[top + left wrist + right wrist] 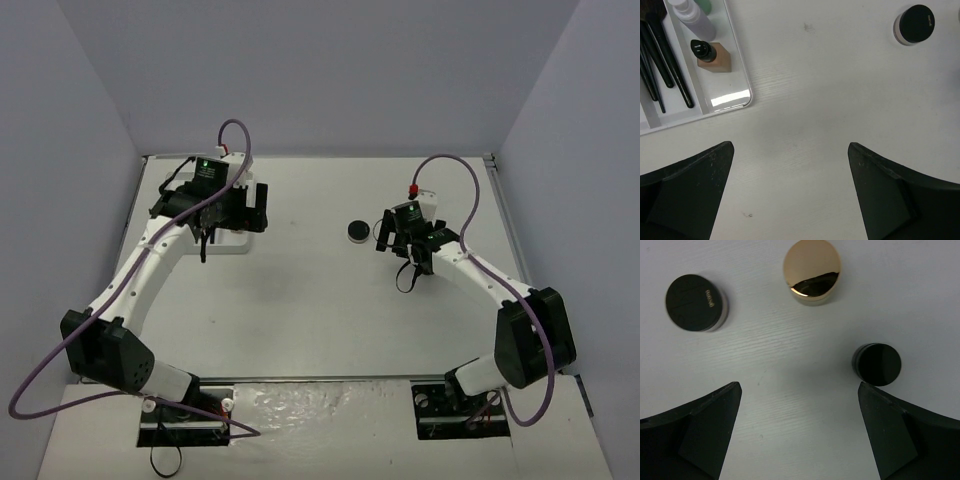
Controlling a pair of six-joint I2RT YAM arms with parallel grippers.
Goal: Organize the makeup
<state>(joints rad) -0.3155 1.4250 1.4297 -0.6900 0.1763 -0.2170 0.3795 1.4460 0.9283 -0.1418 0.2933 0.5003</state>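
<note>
Makeup [357, 231] was split between two spots, much of it cut off. In the left wrist view the white tray [730, 97] showed only one corner. Its black brushes [662, 60] ran out of frame, and a lilac bottle [696, 22] and a green bottle [703, 4] were clipped at the top edge. A tan bottle [715, 59] with a black cap sat in that same compartment beside the brushes. From above, the left arm [150, 265] hid most of the tray. The white table [300, 300] stood between plain grey walls [320, 70]. Three loose pieces sat on it well right of the tray: a black-lidded jar [695, 302], a shiny gold-lidded compact [812, 271] and a smaller all-black jar [876, 364]. The top view showed just one, with the rest under the right arm [480, 275]. Left gripper [790, 195] hung near the tray corner, fingers spread wide over bare table, holding nothing. Right gripper [797, 435] hovered by the loose jars, equally wide, empty.
</note>
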